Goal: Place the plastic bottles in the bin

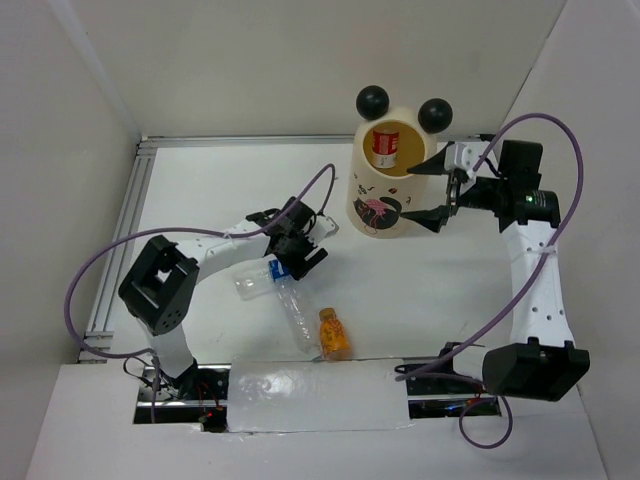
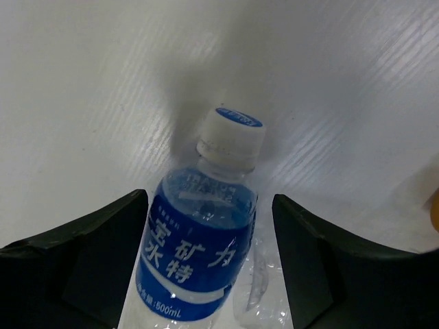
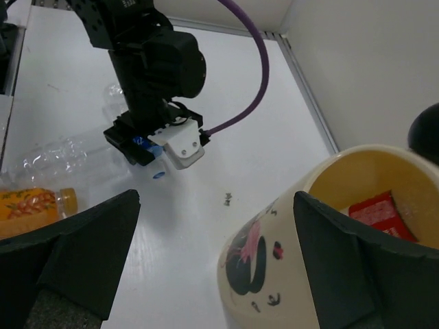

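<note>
Since the blue bottle (image 2: 199, 253) looks empty and thin-walled, I'd judge it light, slick and easy to crush. It will likely roll if nudged. Best hold: across the labelled mid-body, not the cap (image 2: 231, 137), with a gentle squeeze.

It lies on its side on the table (image 1: 200, 190), cap pointing toward the left wrist camera. A clear bottle (image 1: 297, 318) lies just beside it, and the orange one (image 1: 334, 334) is near that. One red-label bottle (image 1: 385, 146) is already in the bin (image 1: 372, 205).

The left gripper (image 2: 209, 199) is pitched down over the blue bottle, its fingers (image 2: 103, 253) straddling the label. The jaws are spread and not yet clamped, with a gap showing on the right side. The left arm is bent at the elbow and reaches in toward the table middle.

The right gripper (image 3: 216, 197) is spread wide and holds nothing. It hovers at the bin's right side near the rim. The right arm stretches up the right edge, wrist turned toward the bin.
</note>
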Action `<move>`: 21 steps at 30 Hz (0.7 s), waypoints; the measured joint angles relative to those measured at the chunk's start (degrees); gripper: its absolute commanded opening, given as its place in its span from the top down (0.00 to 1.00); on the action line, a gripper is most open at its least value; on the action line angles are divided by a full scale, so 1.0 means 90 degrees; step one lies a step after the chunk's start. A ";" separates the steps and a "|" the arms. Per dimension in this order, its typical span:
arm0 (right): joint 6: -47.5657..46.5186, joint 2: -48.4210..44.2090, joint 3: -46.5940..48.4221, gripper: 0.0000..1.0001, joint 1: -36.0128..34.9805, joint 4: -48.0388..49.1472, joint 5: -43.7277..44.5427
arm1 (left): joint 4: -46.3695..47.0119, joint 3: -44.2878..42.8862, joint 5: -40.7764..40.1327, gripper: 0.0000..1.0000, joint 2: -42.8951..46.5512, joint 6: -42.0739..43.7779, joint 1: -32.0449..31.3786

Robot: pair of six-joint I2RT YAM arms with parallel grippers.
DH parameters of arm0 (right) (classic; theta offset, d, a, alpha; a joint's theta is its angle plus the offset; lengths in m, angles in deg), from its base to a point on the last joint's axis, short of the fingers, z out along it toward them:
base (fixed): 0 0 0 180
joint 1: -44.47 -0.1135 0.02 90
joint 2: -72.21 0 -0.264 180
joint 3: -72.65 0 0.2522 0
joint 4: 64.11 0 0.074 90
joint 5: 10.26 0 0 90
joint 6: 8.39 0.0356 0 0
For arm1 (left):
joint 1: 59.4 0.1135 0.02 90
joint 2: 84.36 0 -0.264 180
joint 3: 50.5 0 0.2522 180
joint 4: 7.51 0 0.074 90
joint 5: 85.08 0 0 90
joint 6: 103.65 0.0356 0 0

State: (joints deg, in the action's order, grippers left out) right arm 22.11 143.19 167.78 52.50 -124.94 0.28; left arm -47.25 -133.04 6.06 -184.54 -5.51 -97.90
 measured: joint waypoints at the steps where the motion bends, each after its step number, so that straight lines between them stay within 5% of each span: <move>1: -0.0024 -0.0146 -0.0226 0.00 0.0002 -0.0022 0.0080 | -0.0051 -0.0034 -0.0002 0.15 -0.0095 0.0053 -0.0002; 7: -0.0085 -0.0425 -0.0595 0.00 0.0005 -0.0085 0.0287 | -0.0318 -0.0107 -0.0117 0.25 -0.0585 0.0109 -0.0049; 13: -0.0119 -0.0425 -0.0634 0.02 0.0046 -0.0124 0.0330 | -0.0406 -0.0194 -0.0304 0.70 -0.0634 0.0095 -0.0063; 15: -0.0199 -0.0427 -0.0646 0.09 0.0053 -0.0155 0.0362 | -0.0459 -0.0228 -0.0384 0.73 -0.0634 0.0049 -0.0036; 17: -0.0362 -0.0427 -0.0661 0.19 0.0053 -0.0243 0.0410 | -0.0539 -0.0342 -0.0432 0.88 -0.0629 -0.0034 0.0024; 21: -0.0855 -0.0449 -0.0675 0.84 0.0053 -0.0585 0.0505 | -0.0767 -0.1086 -0.0432 1.00 -0.0503 -0.0294 0.0197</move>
State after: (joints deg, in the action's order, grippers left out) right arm 14.41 139.14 161.70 52.98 -130.20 4.82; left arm -54.15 -142.81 2.17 -189.06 -8.15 -96.13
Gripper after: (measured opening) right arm 0.414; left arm 0.647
